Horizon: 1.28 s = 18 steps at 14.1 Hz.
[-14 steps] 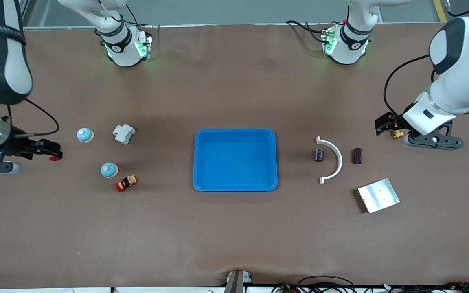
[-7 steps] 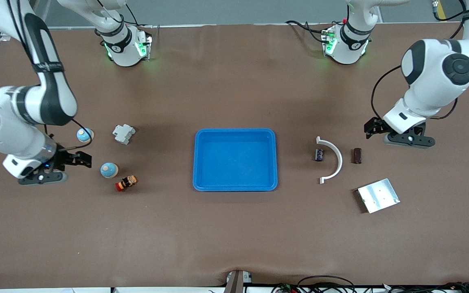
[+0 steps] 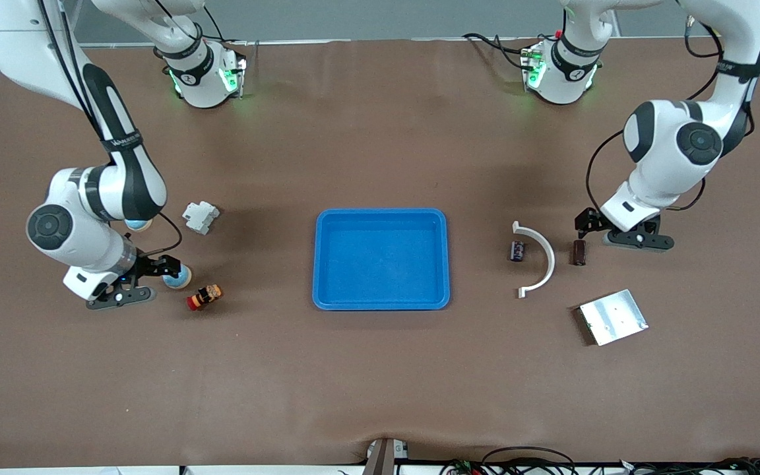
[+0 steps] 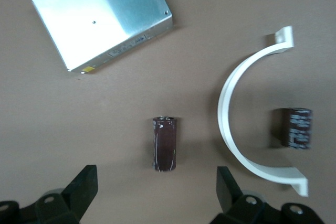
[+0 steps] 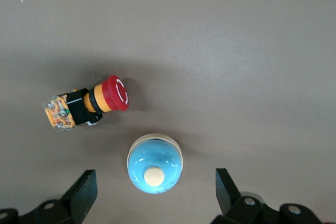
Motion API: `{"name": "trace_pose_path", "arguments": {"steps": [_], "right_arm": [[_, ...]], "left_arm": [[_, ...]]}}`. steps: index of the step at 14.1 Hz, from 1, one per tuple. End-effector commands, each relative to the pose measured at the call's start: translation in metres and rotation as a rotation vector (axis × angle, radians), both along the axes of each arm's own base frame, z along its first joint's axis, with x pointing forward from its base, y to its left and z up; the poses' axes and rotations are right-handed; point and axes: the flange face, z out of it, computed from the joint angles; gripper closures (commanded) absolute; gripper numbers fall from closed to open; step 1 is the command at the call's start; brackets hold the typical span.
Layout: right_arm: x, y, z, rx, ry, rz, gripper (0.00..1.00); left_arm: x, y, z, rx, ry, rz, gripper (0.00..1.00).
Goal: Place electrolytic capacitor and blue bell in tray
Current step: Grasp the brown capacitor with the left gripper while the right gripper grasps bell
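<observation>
I'm reaching: my right claw (image 5: 152, 195), wide, hangs over the round blue bell (image 5: 155, 163); my left claw (image 4: 157, 192), wide, over the dark brown cylindrical capacitor (image 4: 165, 144). Next, descend and close.

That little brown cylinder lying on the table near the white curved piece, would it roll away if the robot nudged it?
Probably. The brown capacitor lies on its round side, so a sideways push would likely roll it. Its smooth sleeve looks somewhat slippery, though the body seems stiff. The left gripper hangs open over it, fingers either side, which should trap it.
</observation>
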Motion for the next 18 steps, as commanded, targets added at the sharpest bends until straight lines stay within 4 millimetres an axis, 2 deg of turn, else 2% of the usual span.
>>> {"name": "trace_pose_path", "arguments": {"steps": [1, 4, 6, 7, 10, 15, 16, 17, 18], "right_arm": [[-0.003, -0.006, -0.020, -0.016, 0.021, 0.015, 0.00], [-0.004, -0.011, -0.036, -0.015, 0.032, 0.007, 0.00], [-0.004, -0.015, -0.051, -0.011, 0.023, 0.002, 0.00], [-0.004, -0.013, -0.052, -0.010, 0.023, 0.005, 0.00], [-0.007, -0.007, -0.066, -0.005, 0.044, 0.007, 0.00], [-0.008, -0.008, -0.074, -0.002, 0.049, 0.003, 0.00], [-0.008, -0.009, -0.075, 0.001, 0.049, -0.002, 0.00], [-0.008, -0.006, -0.076, 0.007, 0.052, -0.007, 0.00], [-0.007, -0.008, -0.076, 0.009, 0.050, -0.011, 0.00]], "left_arm": [[0.001, 0.003, -0.033, 0.002, -0.012, -0.014, 0.00], [0.000, 0.001, -0.067, -0.008, -0.016, -0.015, 0.00], [-0.002, -0.001, -0.079, -0.012, -0.032, -0.021, 0.00], [-0.003, -0.002, -0.085, -0.013, -0.036, -0.022, 0.00], [-0.003, -0.001, -0.092, -0.009, -0.046, -0.038, 0.00], [-0.003, 0.004, -0.092, -0.002, -0.047, -0.040, 0.00], [-0.004, 0.003, -0.092, -0.003, -0.047, -0.037, 0.06], [-0.003, 0.004, -0.092, -0.003, -0.046, -0.035, 0.33], [-0.003, 0.004, -0.092, -0.003, -0.046, -0.035, 0.74]]}}
